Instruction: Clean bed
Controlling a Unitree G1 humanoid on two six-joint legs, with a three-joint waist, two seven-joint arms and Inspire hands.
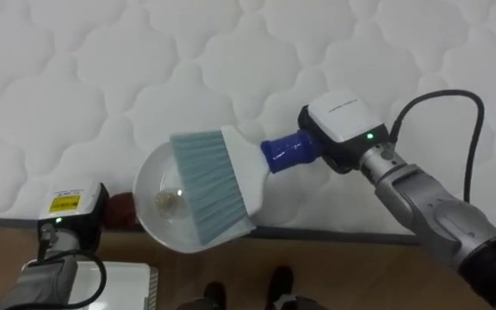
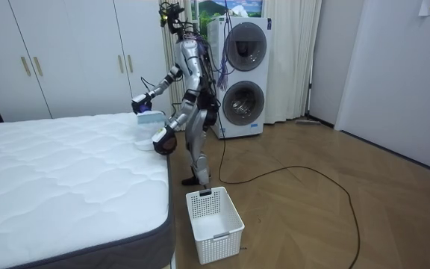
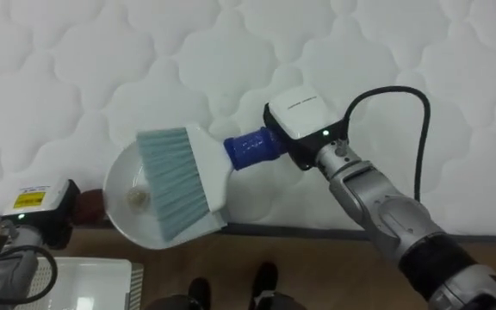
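Observation:
A hand brush (image 1: 212, 185) with pale blue bristles, a white body and a blue handle (image 1: 289, 153) lies tilted over a white dustpan (image 1: 151, 175). My right hand (image 1: 344, 129) is shut on the blue handle, coming in from the right. The dustpan sits at the near edge of the white quilted mattress (image 1: 102, 86) and reaches past that edge. A small crumpled scrap (image 1: 166, 200) lies in the dustpan beside the bristles. My left hand (image 1: 122, 209) grips the dustpan's dark red handle at the mattress edge. In the room view I stand bent over the bed's side (image 2: 125, 149).
A white lattice basket (image 2: 215, 223) stands on the wooden floor by my feet, seen also at the lower left (image 1: 132, 284). Two stacked washing machines (image 2: 241, 75) stand behind me. White wardrobes (image 2: 66, 52) line the far wall.

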